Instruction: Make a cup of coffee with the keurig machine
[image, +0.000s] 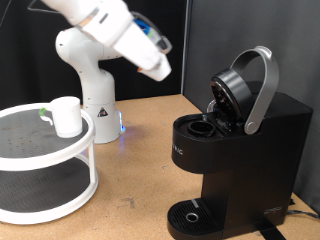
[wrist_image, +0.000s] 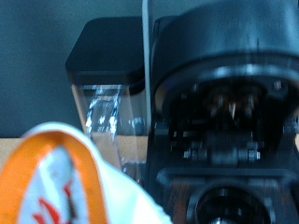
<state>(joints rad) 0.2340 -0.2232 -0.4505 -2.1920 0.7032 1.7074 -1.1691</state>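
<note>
In the exterior view, the white robot arm (image: 110, 30) reaches in from the top. Its end effector (image: 158, 66) hangs high in the air, above the tabletop (image: 140, 150). I cannot tell from here if its fingers are open or closed, because they are too blurry to see.

The keurig machine (image: 240, 160) is black and stands below the end effector, toward the exterior view's right. Its lid (image: 245, 90) is lifted up, with the grey handle curving over it. The round hole under the lid is open. The round drip plate (image: 190, 215) sits at the bottom of the machine.

The cup (image: 66, 116) is white. It stands well away from the end effector, on the exterior view's left, on the top shelf of a round white rack (image: 45, 165). The robot base (image: 92, 90) stands behind the rack.

In the wrist view, the keurig machine (wrist_image: 234, 112) fills most of the picture, close in front of the end effector. Its lid is open and the dark inside parts show. A clear water tank (wrist_image: 105, 103) sits beside it. A blurry white and orange thing (wrist_image: 65, 182) is very near the camera. It is a coffee pod held by the end effector.
</note>
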